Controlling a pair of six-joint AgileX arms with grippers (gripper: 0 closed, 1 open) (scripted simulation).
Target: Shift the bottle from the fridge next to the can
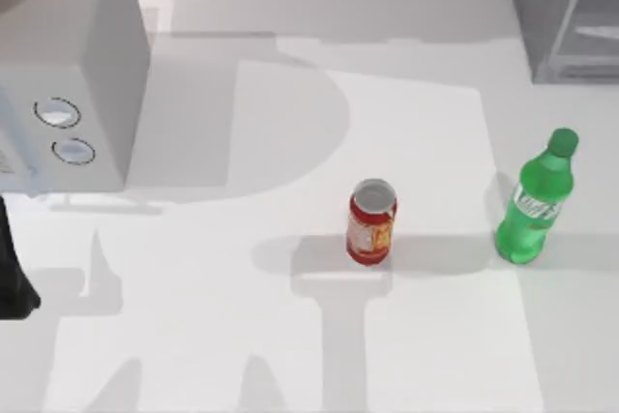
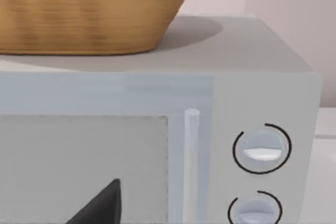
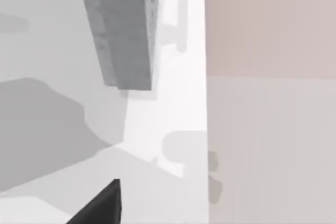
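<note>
The green bottle (image 1: 538,202) stands upright on the table at the right, outside the fridge (image 1: 566,16), which fills the far right corner. The red can (image 1: 371,221) stands upright near the table's middle, a clear gap to the left of the bottle. Neither is held. My left arm (image 1: 14,273) is a dark shape at the left edge, in front of the white box, and a dark part of my left gripper (image 2: 100,205) faces that box. A dark part of my right gripper (image 3: 100,205) hangs over the table edge beside the grey fridge (image 3: 123,30).
A white box with two round dials (image 1: 68,65) stands at the far left, with a wicker basket (image 2: 89,9) on top. Pale table surface (image 1: 242,336) lies open in front of the can and between the can and the box.
</note>
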